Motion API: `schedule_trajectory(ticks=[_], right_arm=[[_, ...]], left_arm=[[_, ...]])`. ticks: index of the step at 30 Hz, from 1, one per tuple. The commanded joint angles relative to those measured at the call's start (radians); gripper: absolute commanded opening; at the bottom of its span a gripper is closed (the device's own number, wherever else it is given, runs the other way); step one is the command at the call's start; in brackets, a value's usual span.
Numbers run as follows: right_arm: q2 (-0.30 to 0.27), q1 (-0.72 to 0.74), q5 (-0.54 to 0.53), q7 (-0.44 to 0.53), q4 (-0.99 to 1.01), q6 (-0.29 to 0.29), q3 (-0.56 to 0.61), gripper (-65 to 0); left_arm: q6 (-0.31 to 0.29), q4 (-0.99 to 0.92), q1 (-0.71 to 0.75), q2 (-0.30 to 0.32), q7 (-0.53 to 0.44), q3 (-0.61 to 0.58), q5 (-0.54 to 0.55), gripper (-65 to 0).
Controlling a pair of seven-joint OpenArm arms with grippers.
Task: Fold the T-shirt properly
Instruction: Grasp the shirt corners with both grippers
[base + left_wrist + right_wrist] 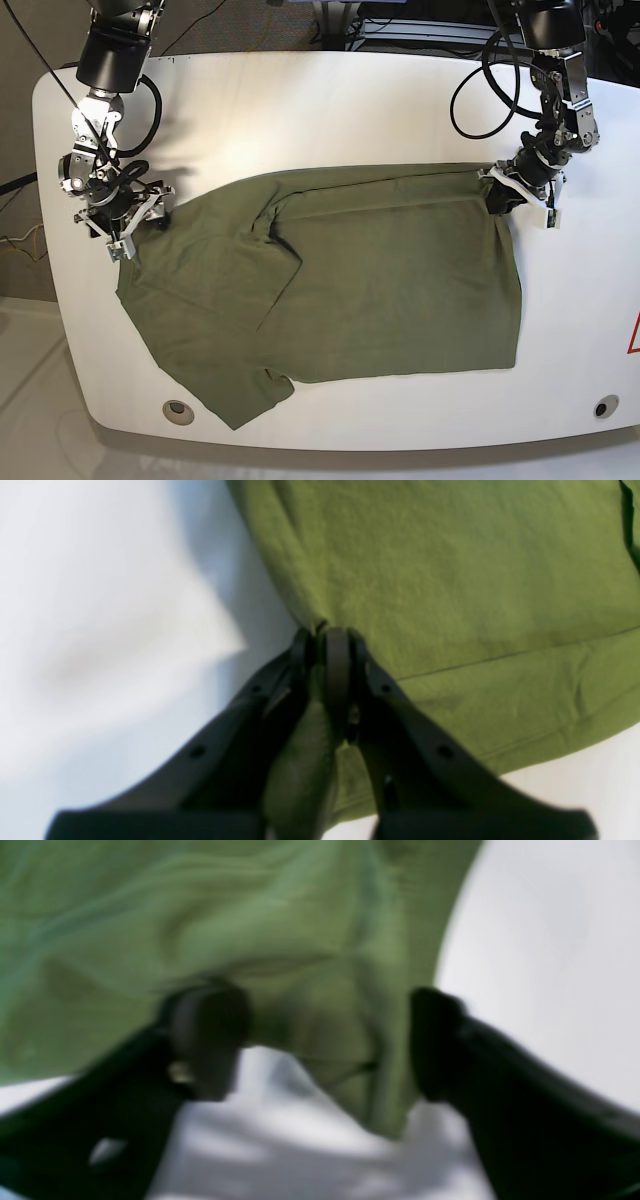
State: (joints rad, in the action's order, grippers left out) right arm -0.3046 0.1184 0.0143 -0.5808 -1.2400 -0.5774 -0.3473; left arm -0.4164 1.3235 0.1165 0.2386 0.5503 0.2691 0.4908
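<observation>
You see one plain T-shirt (380, 290) on one table (330, 100); left gripper (332, 645) clenched on its corner, right gripper (330, 1040) gaping around cloth

The T-shirt (360, 280) covers the middle of the white table (330, 100) from near its left edge almost to the right one. A broad bare strip runs along the far edge, open to passage between the two arms. Bare table also lies along the near edge and at the right edge. Black cables (480, 90) loop over the far right corner. Two round fittings (178, 410) sit by the near corners.
</observation>
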Motion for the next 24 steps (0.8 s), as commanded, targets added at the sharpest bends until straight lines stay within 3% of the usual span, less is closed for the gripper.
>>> schedule_trajectory(ticks=[1, 3, 5, 9, 14, 24], right_arm=[[-0.005, -0.006, 0.039, -0.048, 0.001, 0.006, -0.002, -44.0], [0.005, -0.012, 0.040, -0.048, -0.001, 0.007, -0.002, -58.1], [0.006, -0.013, 0.040, -0.046, -0.002, 0.009, -0.005, -65.0], [0.008, -0.018, 0.040, -0.046, -0.004, 0.010, -0.002, -62.9], [0.008, -0.030, 0.040, -0.048, -0.005, 0.007, -0.002, -65.0], [0.009, -0.133, 0.040, -0.052, -0.097, 0.010, -0.002, -65.0]], left_arm=[[0.012, -0.012, 0.016, 0.002, 0.103, -0.004, -0.051, -65.0], [0.012, -0.012, 0.016, 0.003, 0.103, -0.003, -0.051, -65.0], [0.012, -0.012, 0.016, 0.003, 0.103, -0.003, -0.053, -65.0], [0.012, -0.012, 0.016, 0.005, 0.103, -0.003, -0.053, -65.0], [0.012, -0.012, 0.018, 0.008, 0.103, -0.001, -0.054, -65.0], [0.012, -0.011, 0.051, 0.064, 0.103, -0.001, -0.054, -65.0]])
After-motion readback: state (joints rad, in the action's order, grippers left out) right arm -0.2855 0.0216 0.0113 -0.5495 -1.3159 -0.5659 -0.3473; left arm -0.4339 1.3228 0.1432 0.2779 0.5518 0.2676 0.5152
